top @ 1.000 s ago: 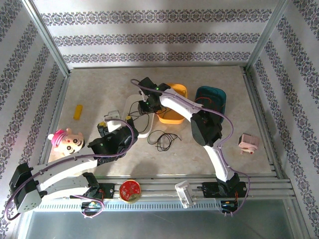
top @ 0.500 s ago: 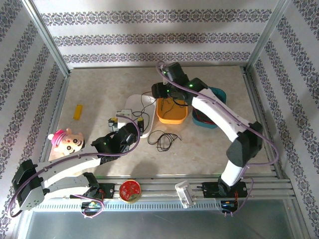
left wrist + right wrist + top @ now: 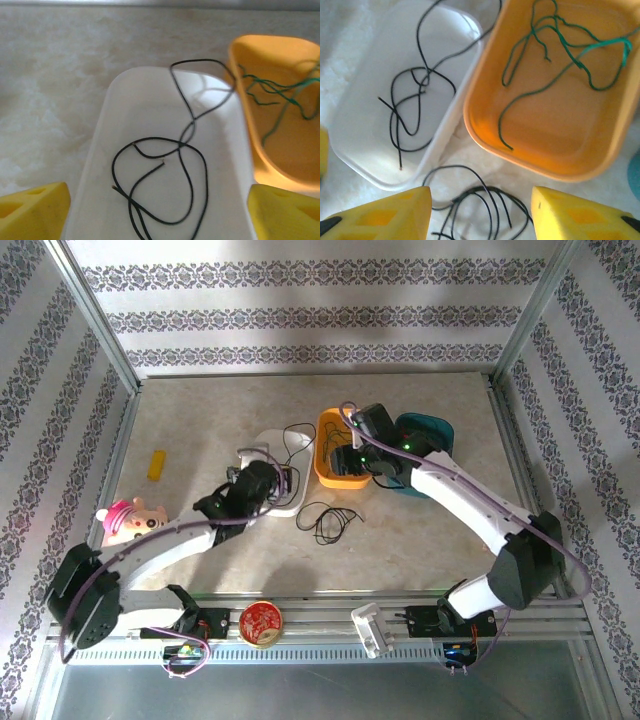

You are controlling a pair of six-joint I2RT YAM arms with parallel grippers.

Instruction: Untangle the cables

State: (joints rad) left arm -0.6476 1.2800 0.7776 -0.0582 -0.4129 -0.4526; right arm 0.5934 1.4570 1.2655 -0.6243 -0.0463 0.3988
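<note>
Right wrist view: the right gripper [image 3: 480, 207] hangs half-open and empty over the black tangle [image 3: 470, 192] at bottom centre. Beyond, a black cable [image 3: 395, 112] lies in the white tray [image 3: 447, 131] at left, and a green cable [image 3: 555, 79] in the orange tray [image 3: 555, 145] at upper right. The left gripper [image 3: 160, 212], spread wide, holds nothing. Sorting looks partly done; next, pinch one tangled strand.

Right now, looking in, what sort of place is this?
Probably a robot test booth, not a home: two white jointed robot arms, patterned wall panels in a bare metal frame, and a thin black cable and a thin green cable lying in a white plastic tray and an orange plastic tray.
</note>
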